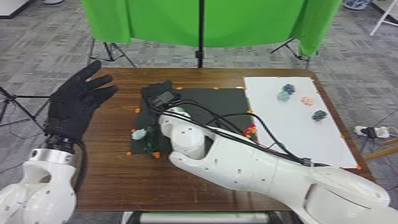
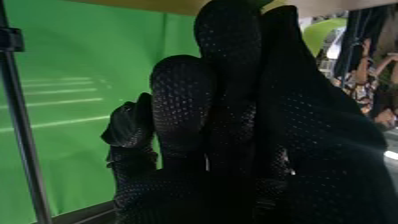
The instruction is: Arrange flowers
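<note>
Head view: see left robot hand [image 1: 71, 105] released, empty, spread over the left edge of the bench [image 1: 115, 175]. Probably held out there to leave the middle free for the other side.

Also see right arm [image 1: 240, 160] laid slantwise over the mat [image 1: 222, 95], with right robot hand [image 1: 158, 91] at the far left part of the mat. Likely placed there to work over the mat, maybe for setting or fetching a stem. Clenched, can't tell whether grasping anything.

Find white flower [image 1: 139, 134] on the left part of the mat, nearer the robot, green leaves beside. Find red flower [image 1: 250, 131] by the seam between mat and board [image 1: 266, 105], close to the right arm and partly hidden by cables.

On the board, find blue flower [image 1: 289, 89] and teal flower [image 1: 284, 96] close together at the far end, peach flower [image 1: 306, 101] just right of both, dark flower [image 1: 319, 115] nearer the robot. Likely spread out as loose stock, with enough room around the peach and dark ones for picking. Looks like early going, judging by so many loose on the board.

Compare views: from head view, get full layout of mat, board and flowers. From right wrist view, get the glove up close against the green backdrop [image 2: 71, 95], pole [image 2: 19, 115] alongside. Get also a green sliver [image 2: 274, 4] by the glove's far end; can't tell stem from background. Worth checking before any release.
</note>
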